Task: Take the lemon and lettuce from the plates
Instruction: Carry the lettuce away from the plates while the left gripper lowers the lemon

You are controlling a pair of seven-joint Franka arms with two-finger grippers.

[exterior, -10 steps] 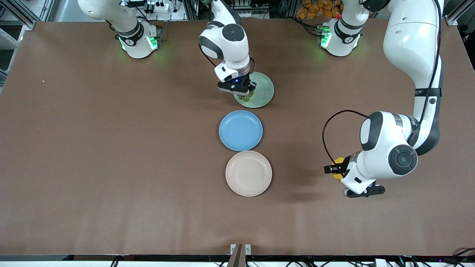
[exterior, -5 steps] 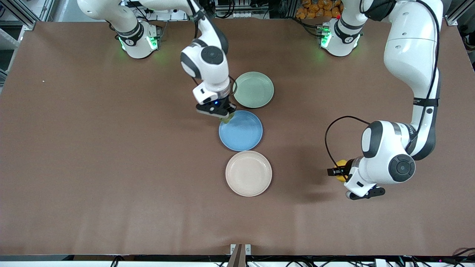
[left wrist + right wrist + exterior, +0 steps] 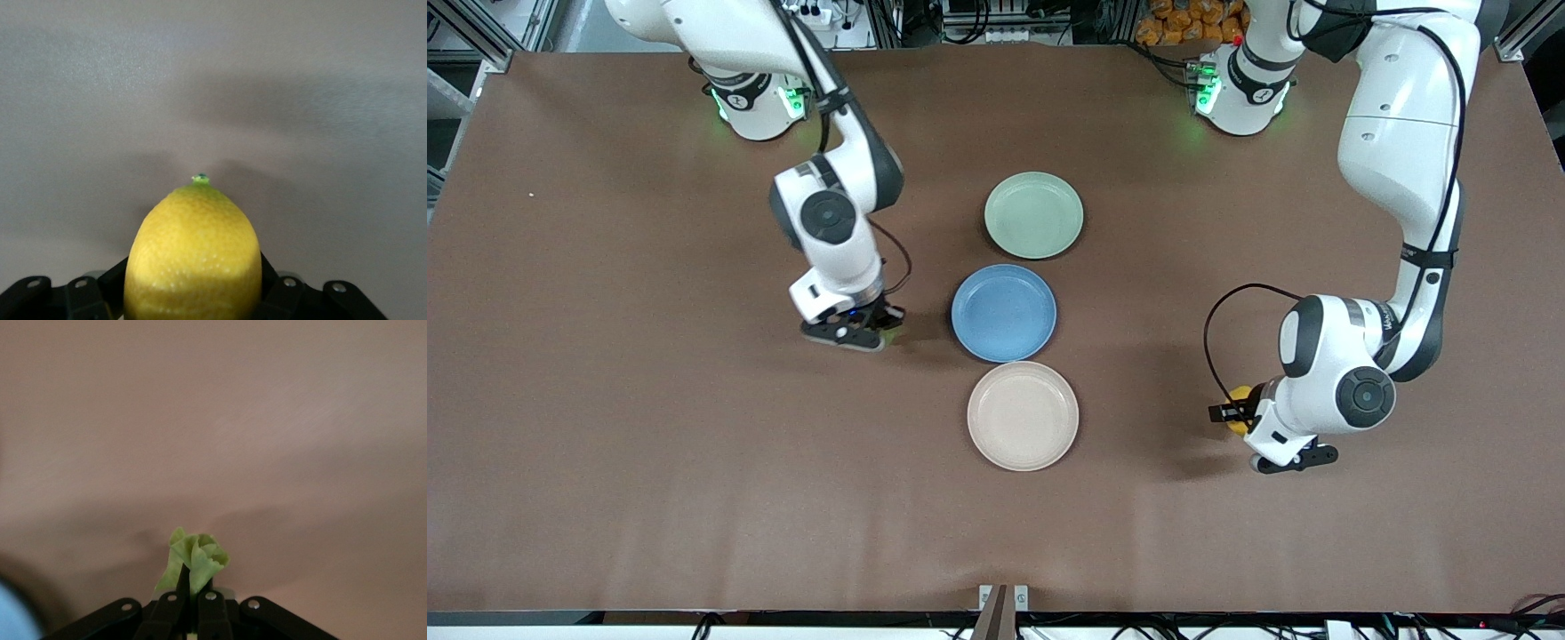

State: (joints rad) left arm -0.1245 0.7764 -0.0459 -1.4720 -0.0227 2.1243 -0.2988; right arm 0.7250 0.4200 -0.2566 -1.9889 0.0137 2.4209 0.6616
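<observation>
The yellow lemon [image 3: 193, 257] fills the left wrist view, and my left gripper [image 3: 193, 297] is shut on it. In the front view the lemon [image 3: 1238, 397] peeks out beside the left gripper [image 3: 1230, 412], low over bare table, off the beige plate [image 3: 1023, 415] toward the left arm's end. My right gripper [image 3: 190, 603] is shut on the crumpled pale-green lettuce [image 3: 195, 559]. The right gripper [image 3: 879, 331] hangs low over bare table beside the blue plate, toward the right arm's end. The mint green plate [image 3: 1034, 215] and the beige plate hold nothing.
A blue plate [image 3: 1003, 313] lies between the mint green and beige plates, also with nothing on it. Brown tabletop spreads wide toward both arms' ends and toward the front camera.
The right arm has carried the lettuce off the mint green plate, past the blue plate's rim, out over bare table toward its own end. The left arm with the lemon has come down lower.
</observation>
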